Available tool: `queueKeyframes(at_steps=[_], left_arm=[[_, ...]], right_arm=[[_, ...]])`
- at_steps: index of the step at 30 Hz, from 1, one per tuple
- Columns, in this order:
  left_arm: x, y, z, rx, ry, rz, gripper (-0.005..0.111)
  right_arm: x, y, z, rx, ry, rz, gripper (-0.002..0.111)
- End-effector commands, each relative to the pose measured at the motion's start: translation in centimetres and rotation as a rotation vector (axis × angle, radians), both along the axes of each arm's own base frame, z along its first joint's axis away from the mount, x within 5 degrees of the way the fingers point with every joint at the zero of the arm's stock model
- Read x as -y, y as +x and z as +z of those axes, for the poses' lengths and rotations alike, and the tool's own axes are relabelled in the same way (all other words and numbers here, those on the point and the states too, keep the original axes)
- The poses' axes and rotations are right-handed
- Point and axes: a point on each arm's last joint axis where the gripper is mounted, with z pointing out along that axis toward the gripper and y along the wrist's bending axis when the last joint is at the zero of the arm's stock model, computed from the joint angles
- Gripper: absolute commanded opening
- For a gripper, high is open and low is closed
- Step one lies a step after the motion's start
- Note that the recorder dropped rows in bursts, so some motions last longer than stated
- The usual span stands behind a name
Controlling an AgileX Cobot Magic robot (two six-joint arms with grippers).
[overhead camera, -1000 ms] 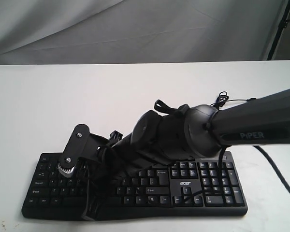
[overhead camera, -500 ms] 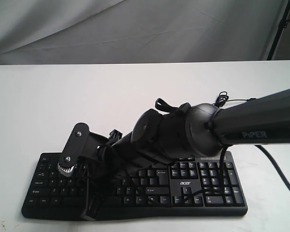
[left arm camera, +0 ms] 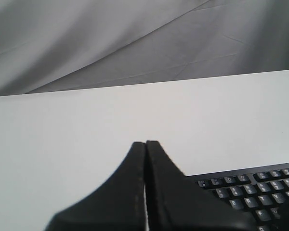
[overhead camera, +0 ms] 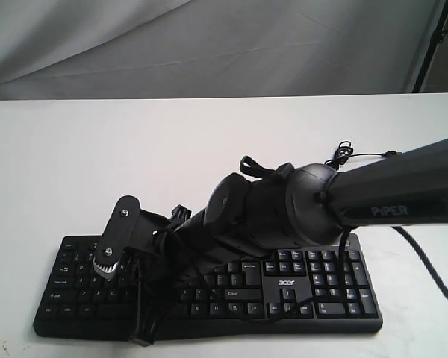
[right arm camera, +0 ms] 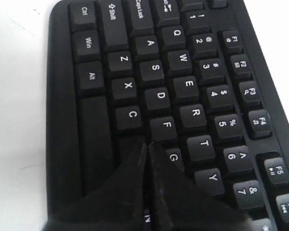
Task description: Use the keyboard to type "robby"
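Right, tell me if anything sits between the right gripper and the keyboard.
Nothing visible does. The right gripper, jaws shut, points straight at the keyboard, beside the F key and G key.

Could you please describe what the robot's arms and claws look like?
The right arm is a dark grey rounded tube marked "PiPER" in pale letters, with a bulbous black wrist trailing loose black cables. The left claw and right claw are matte black and wedge-shaped.
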Motion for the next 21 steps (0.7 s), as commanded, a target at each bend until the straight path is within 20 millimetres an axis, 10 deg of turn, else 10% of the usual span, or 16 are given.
queueKeyframes(at_steps=[1, 13, 21], left_arm=[[0.0, 0.0, -0.1, 0.005, 0.001, -0.006, 0.000], [0.0, 0.0, -0.1, 0.005, 0.001, -0.006, 0.000], [0.0, 0.0, -0.1, 0.005, 0.001, -0.006, 0.000]], right_arm=[[0.1, -0.1, -1.3, -0.023, -0.028, 0.005, 0.000], [0.2, -0.2, 3.7, 0.055, 0.067, 0.005, 0.000], [0.3, 0.2, 3.5, 0.097, 0.053, -0.007, 0.000]])
